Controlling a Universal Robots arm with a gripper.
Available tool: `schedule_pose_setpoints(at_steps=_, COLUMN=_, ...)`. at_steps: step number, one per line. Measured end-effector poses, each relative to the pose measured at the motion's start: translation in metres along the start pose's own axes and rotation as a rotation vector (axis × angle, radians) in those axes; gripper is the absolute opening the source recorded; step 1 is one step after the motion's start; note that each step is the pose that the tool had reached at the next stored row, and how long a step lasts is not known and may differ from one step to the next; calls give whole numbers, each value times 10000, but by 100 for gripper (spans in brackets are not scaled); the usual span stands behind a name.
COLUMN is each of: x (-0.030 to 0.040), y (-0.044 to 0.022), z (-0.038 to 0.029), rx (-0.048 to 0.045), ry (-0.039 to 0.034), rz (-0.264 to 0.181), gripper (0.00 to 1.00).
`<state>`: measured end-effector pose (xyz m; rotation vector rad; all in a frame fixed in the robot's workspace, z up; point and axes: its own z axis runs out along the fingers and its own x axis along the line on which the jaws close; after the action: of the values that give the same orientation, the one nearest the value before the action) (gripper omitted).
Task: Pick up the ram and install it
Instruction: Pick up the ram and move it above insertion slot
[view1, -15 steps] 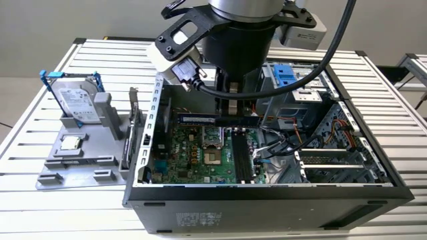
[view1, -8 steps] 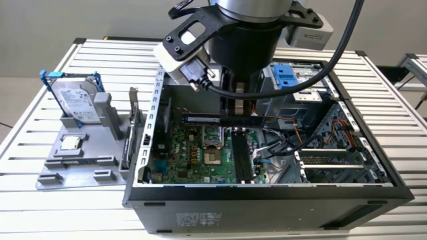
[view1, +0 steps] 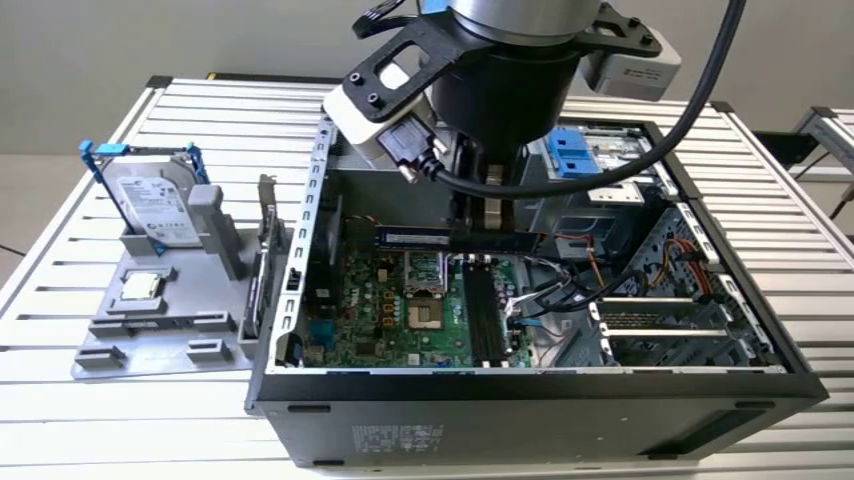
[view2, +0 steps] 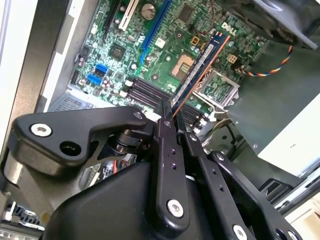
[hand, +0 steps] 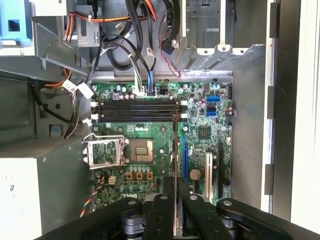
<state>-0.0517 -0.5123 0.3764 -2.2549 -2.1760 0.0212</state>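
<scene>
- The ram sits just above the centre of the exterior view, inside the open computer case. It is held on edge, its length running level from the exterior view's left to its right.
- In both wrist views the ram shows as a thin strip reaching out from the fingertips over the motherboard.
- The pincer is clenched on the ram, with its black fingers pressed on either face of the stick. It comes down from the arm at the top middle of the exterior view.
- The stick lies crosswise to the black memory slots, which are bare, and it is not seated in any of them.
- The processor socket lies beside the slots on the green board.
- Bundled cables run to the exterior view's right of the slots.
- At the exterior view's left, outside the case, a hard drive in a blue frame stands on a grey holder.
- The case and the holder rest on the white slatted bench.
</scene>
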Motion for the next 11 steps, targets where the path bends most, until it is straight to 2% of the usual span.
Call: schedule_pose_setpoints(at_steps=11, x=5, y=111, z=-2, rx=0, ry=0, rz=0, gripper=0)
